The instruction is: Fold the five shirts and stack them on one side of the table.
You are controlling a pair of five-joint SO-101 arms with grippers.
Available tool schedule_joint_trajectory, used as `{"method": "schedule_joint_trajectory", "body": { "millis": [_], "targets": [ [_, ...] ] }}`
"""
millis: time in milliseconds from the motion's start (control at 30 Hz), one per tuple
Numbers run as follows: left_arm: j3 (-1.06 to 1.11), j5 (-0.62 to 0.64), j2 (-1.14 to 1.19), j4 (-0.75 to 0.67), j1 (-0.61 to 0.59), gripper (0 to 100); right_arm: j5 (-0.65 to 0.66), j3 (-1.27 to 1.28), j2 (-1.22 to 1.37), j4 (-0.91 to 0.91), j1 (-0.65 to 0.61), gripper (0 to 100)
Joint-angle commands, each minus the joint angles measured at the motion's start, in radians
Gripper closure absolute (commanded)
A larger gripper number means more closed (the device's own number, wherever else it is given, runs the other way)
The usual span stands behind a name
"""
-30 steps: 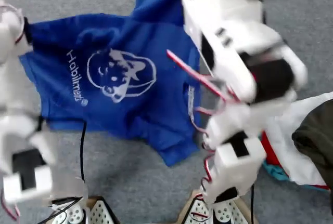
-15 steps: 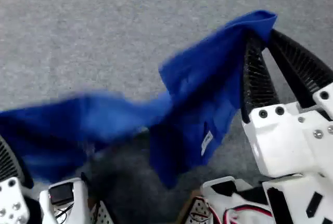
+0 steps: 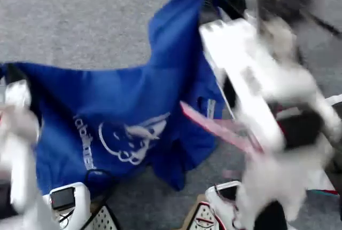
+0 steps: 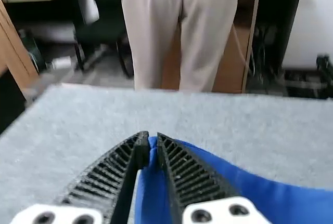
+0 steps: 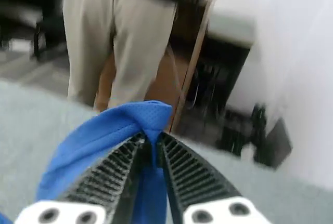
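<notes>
At the near edge of the table (image 3: 80,27), the lower hem of the blue shirt (image 3: 128,107) hangs just above the grey cover, in front of the two arm bases. A white outline print (image 3: 133,139) faces the high camera and sits tilted, with its lettering running up the left side. A small white label (image 3: 210,107) shows on the right half.

A pink cable (image 3: 219,128) crosses in front of the cloth beside the right arm (image 3: 251,80). A white garment with a teal edge (image 3: 323,179) lies on the table on that arm's outer side.

The left arm (image 3: 16,134) stands upright at the shirt's left end. The left gripper (image 4: 149,142) is clenched on a fold of blue fabric, with the cloth pinched between its ribbed black fingers (image 4: 177,161).

The right arm leans forward and reaches higher and farther across the table. The right gripper (image 5: 154,140) is likewise clamped on a bunched corner of the shirt, which pokes up past its fingertips.

The shirt is held in the air, spread between the two grips. Its long axis runs across the table, and its top edge slants from low at the left to a raised peak at the far right
</notes>
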Motion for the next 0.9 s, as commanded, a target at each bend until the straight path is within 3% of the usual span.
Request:
{"method": "schedule_joint_trajectory", "body": {
  "millis": [0,167,267,400,533,733,867],
  "targets": [
    [0.382,0.002,0.058,-0.417,-0.005,98,0.009,0.234,0.099,-0.259,0.012,99.5],
    [0.635,-0.002,0.24,-0.864,-0.046,98,0.003,0.331,0.309,-0.497,0.045,99.5],
    [0.592,0.002,0.403,-0.941,-0.08,98,0.002,0.282,0.443,-0.52,0.068,99.5],
    [0.408,0.015,0.631,-0.937,-0.104,98,0.002,0.165,0.602,-0.516,0.091,99.5],
    [0.104,0.115,0.845,-0.792,-0.109,98,0.002,0.016,0.742,-0.516,0.096,99.5],
    [-0.5,0.258,1.167,-0.43,-0.1,98,0.002,-0.286,0.967,-0.514,0.094,99.5],
    [-0.852,0.279,1.366,-0.213,-0.052,98,0.002,-0.501,1.118,-0.514,0.094,99.5]
  ]
}}
